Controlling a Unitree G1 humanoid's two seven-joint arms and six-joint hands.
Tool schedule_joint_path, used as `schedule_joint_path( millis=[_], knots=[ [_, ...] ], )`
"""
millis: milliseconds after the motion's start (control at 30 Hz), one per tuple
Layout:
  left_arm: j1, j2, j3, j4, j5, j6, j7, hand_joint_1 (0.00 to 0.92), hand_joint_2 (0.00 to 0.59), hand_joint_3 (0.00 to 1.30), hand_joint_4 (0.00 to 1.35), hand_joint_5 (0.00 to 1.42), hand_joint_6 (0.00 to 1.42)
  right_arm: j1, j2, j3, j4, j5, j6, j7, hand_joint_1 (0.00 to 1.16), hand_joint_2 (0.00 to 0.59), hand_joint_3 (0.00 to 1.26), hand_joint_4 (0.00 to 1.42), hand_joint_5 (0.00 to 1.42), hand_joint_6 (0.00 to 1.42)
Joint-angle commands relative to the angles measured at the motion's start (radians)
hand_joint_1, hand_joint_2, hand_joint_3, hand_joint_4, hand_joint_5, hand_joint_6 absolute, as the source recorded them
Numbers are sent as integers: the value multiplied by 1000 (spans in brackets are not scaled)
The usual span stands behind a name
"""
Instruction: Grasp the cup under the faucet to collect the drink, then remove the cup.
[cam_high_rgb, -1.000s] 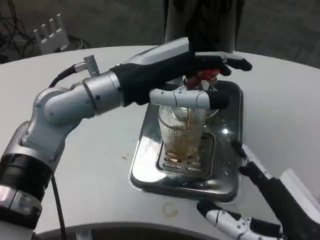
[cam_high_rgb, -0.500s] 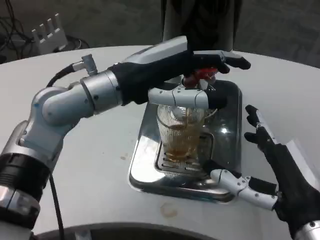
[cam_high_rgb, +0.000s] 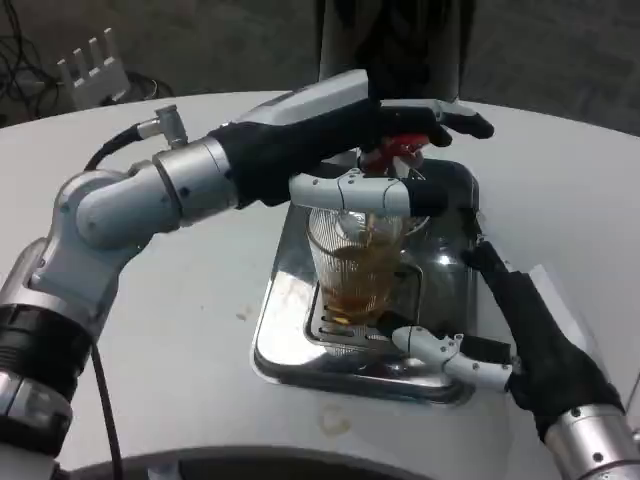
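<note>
cup (cam_high_rgb: 357, 262) sits on the drip tray (cam_high_rgb: 290, 330) grate, mid-tray under the red faucet (cam_high_rgb: 392, 152), part full of amber drink | your left hand (cam_high_rgb: 350, 140) reaches over the cup rim, fingers extended, grip unclear | your right hand (cam_high_rgb: 500, 320) at tray's right edge, fingers apart, holding nothing

ribbed clear cup (cam_high_rgb: 358, 262), glossy metal tray (cam_high_rgb: 290, 330)
</note>
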Motion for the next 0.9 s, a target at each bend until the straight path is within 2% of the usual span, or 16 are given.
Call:
schedule_joint_path(
  millis=[33,467,900],
  knots=[
    [23,32,-12,19,43,41,-25,0,69,210,133,181,196,-40,0,22,67,19,-46,-45,714,200,0,2,74,19],
    [22,56,2,3,32,53,-39,0,14,214,135,196,196,-196,33,70,284,49,-92,-155,716,200,0,10,73,18],
    [18,73,6,-1,29,56,-46,0,2,219,135,197,196,-259,65,97,376,65,-97,-201,716,200,0,11,73,18]
  ],
)
